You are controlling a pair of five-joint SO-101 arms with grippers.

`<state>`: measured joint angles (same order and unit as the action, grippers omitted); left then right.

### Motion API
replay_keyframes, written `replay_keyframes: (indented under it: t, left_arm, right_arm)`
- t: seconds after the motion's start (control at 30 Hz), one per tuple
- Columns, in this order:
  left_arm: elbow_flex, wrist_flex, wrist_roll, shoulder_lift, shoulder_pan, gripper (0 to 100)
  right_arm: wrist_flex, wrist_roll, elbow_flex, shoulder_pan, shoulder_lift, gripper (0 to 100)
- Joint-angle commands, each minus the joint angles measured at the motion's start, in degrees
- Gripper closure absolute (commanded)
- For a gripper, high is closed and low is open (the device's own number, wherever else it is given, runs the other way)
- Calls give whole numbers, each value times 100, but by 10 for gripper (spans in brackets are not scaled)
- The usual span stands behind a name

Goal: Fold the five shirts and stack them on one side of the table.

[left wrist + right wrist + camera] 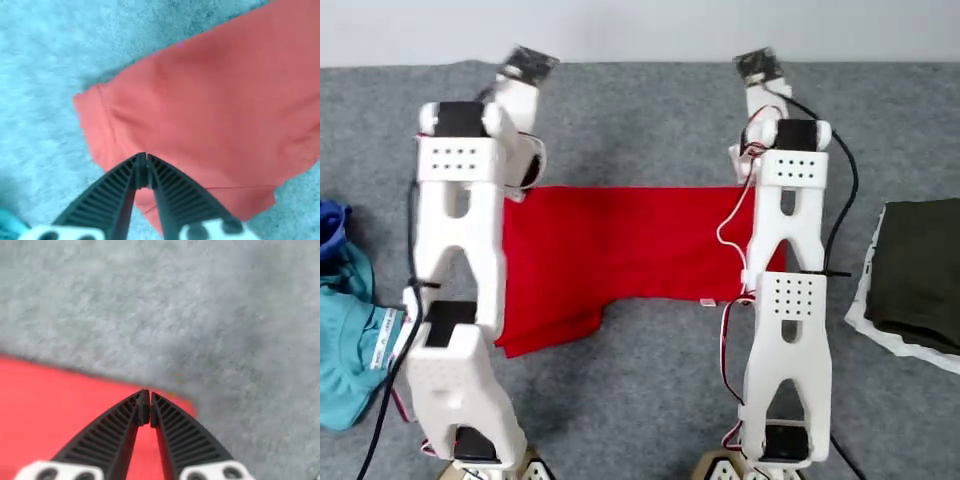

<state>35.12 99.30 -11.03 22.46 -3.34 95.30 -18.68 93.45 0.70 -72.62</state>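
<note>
A red shirt (630, 245) lies spread flat across the middle of the grey table, with one sleeve sticking out at its near left. My left gripper (146, 162) is shut, its tips over the red shirt (215, 100) just inside a sleeve edge; no cloth bunches between them. My right gripper (148, 397) is also shut, its tips at the far right corner of the red shirt (50, 410), right at the hem. In the high view both arms reach over the shirt's far corners and hide the fingers.
A teal shirt (350, 340) and a blue one (330, 225) lie crumpled at the left edge. A folded dark green shirt (920, 275) rests on a white one (865, 305) at the right edge. Bare grey table surface (650, 400) lies near the front.
</note>
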Motion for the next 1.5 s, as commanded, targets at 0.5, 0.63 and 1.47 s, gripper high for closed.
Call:
replay_keyframes:
  t: [0.5, 0.63, 1.47]
  left_arm:
    - [-2738, 97, -396, -3569, -4870, 994]
    - [-3073, -132, -396, -3490, -5670, 994]
    - [-4136, -923, -404, -2989, -6233, 994]
  right_arm:
    - [769, -949, -2980, 1218, 2958, 988]
    - [760, -1257, -4396, 1991, 3864, 984]
    - [690, -1371, -5187, 5851, 3653, 798]
